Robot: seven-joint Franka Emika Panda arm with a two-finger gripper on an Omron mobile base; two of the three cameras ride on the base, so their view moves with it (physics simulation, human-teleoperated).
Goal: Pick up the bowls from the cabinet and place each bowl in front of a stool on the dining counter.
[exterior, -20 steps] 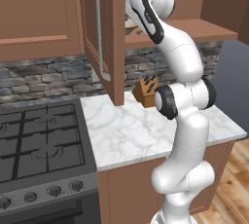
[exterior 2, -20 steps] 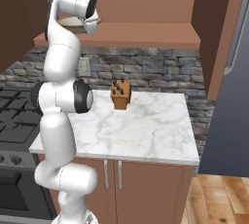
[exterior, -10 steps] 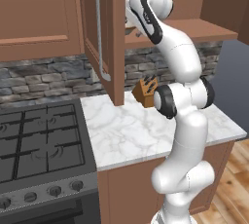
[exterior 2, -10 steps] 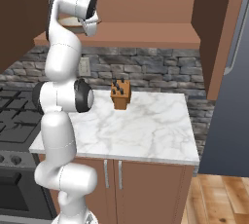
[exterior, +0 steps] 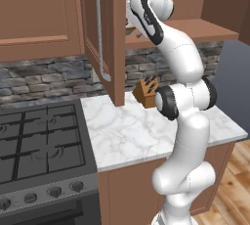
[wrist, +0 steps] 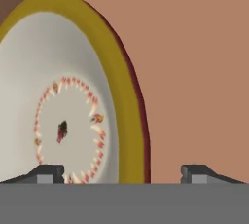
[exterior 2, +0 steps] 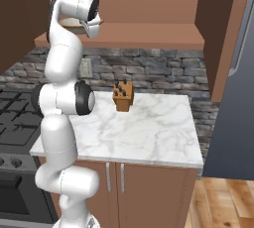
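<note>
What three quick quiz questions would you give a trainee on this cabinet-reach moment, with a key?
1. True or false: the gripper has already closed on the bowl.
2. In the hand view, what runs between the two fingertips? A) the bowl's yellowish rim B) a knife handle C) a stove knob
3. What stands on the marble worktop against the stone backsplash?

Key:
1. False. The fingertips stand wide apart, one on each side of the rim; no grip yet.
2. A
3. A wooden knife block, apart from the arm.
</note>
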